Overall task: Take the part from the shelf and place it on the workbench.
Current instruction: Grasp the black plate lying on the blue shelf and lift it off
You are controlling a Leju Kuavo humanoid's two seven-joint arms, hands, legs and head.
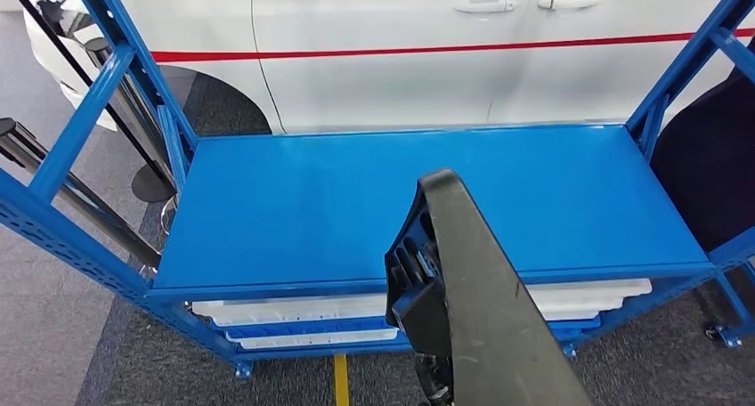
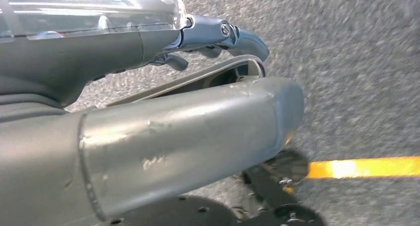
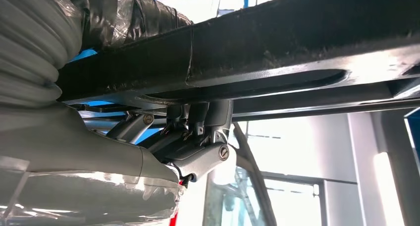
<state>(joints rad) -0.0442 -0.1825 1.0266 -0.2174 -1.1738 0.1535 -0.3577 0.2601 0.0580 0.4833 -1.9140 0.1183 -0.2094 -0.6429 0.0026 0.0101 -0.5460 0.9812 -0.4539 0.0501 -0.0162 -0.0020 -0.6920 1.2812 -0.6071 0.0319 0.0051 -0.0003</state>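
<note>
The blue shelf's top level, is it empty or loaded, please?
Empty: the top level shows bare blue; the dark part is raised in front of it.

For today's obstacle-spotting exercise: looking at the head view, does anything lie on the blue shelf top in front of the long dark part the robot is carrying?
Nothing visible does. The long dark part is raised in front of the camera, and the blue shelf top beyond it is bare. The right robot hand grips the part from beneath.
</note>
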